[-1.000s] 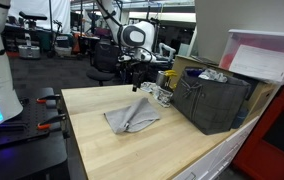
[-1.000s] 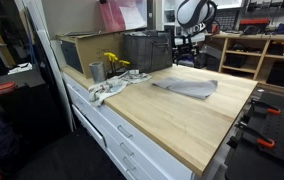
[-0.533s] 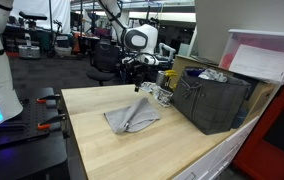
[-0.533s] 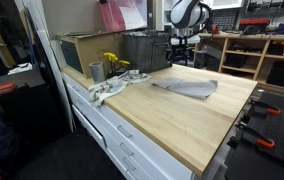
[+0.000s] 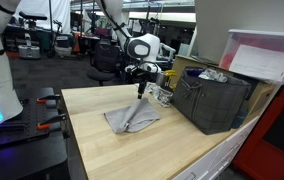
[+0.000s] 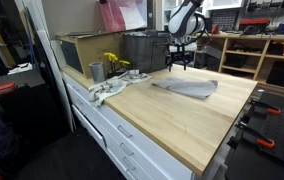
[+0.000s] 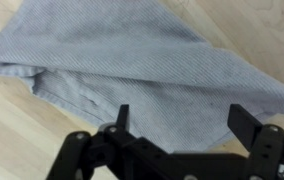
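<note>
Cloth (image 5: 130, 118) on table (image 5: 102, 155), pincer (image 5: 142, 88) above it, crate (image 5: 214, 102) on table beside cloth

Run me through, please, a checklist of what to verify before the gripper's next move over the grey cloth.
1. Gripper open: ok, its jaws stand wide apart in the wrist view.
2. Gripper empty: ok, nothing sits between the jaws.
3. Grey cloth below the gripper: ok, it fills the wrist view beneath the jaws.
4. Gap between gripper and cloth: ok, the open jaws are well above the cloth, with no contact.
5. Cloth lying flat on the table: not ok, it is folded and rumpled.
6. Black crate out of the way: ok, it stands apart beside the cloth.
</note>
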{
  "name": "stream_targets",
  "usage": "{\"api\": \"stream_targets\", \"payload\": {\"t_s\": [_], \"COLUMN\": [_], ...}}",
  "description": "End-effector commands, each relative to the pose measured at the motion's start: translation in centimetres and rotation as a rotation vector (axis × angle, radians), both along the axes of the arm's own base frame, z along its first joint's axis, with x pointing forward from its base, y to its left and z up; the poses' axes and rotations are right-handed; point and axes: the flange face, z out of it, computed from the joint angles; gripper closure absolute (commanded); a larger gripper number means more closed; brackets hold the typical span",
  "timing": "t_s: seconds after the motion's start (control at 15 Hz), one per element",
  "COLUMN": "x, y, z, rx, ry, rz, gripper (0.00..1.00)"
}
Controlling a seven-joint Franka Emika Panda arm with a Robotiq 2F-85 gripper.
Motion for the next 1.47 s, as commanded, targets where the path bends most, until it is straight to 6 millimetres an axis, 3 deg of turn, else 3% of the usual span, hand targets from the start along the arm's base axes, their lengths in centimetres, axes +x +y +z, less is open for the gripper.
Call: {"api": "stream_targets", "payload": {"t_s": [0.0,0.33,0.67,0.73,0.87,1.4], "x": [2.6,4.9,6.4,6.5,6.6,6.9], "y": [-3.0,-5.3,-7.6,-8.0,-8.6,-9.5], "z": [-2.2,-5.5,-7.2,-7.5,-7.9,-8.4], "rx": [0.004,0.062,0.048,0.039,0.035,0.044], "ry": [-0.014,-0.019,-0.026,-0.021,-0.014,0.003], "rz": [-0.024,-0.096,-0.140,-0.147,-0.151,-0.165], "gripper": [0.00,0.00,0.00,0.25,0.34,0.95]}}
